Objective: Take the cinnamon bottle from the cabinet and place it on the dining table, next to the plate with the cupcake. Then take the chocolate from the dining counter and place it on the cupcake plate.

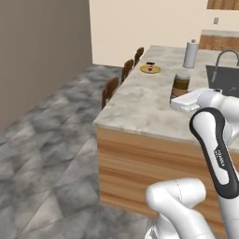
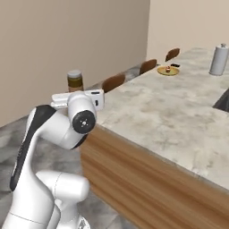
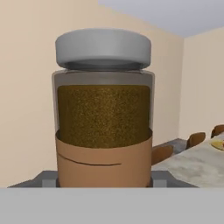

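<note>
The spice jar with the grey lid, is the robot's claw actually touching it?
Touching. In the hand view the cinnamon bottle stands upright between the gripper's two fingers, which press against its base on both sides, no gap showing.

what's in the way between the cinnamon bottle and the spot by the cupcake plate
Nothing visible. The claw holds the cinnamon bottle upright near the counter's close end; bare marble counter stretches to the cupcake plate at the far end.

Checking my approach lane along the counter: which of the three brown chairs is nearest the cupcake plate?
The middle chair, second in the row: it stands right by the yellow plate, while the far chair sits beyond it and the near chair farther back along the counter.
</note>
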You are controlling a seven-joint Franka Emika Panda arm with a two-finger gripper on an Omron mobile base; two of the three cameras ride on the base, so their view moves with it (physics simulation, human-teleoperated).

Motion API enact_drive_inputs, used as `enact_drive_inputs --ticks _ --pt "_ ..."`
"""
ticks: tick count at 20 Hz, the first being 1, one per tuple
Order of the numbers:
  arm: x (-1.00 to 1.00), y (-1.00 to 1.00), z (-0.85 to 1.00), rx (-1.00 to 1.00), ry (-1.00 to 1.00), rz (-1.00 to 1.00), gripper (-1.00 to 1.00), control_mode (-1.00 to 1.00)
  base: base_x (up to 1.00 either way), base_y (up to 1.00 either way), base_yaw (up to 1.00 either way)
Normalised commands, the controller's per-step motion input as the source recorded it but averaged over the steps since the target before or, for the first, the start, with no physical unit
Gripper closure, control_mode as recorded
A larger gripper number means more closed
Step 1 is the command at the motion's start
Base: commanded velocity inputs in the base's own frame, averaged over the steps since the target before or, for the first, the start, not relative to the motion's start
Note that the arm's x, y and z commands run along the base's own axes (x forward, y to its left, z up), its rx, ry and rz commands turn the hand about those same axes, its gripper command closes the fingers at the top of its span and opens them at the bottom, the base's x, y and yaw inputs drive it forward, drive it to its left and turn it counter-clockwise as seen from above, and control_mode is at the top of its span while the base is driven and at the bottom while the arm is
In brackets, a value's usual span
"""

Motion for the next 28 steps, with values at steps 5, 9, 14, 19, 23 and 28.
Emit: enact_drive_inputs --ticks 5,9,14,19,23,28 --pt "0.0 0.0 0.0 0.0 0.0 0.0 1.0 1.0 0.62 0.69 -0.14" --pt "0.0 0.0 0.0 0.0 0.0 0.0 1.0 1.0 0.64 0.63 -0.19" --pt "0.0 0.0 0.0 0.0 0.0 0.0 1.0 1.0 0.46 0.79 -0.11" --pt "0.0 0.0 0.0 0.0 0.0 0.0 1.0 1.0 0.46 0.73 -0.18" --pt "0.0 0.0 0.0 0.0 0.0 0.0 1.0 1.0 0.49 0.63 -0.27" --pt "0.0 0.0 0.0 0.0 0.0 0.0 1.0 1.0 0.53 0.6 -0.28"
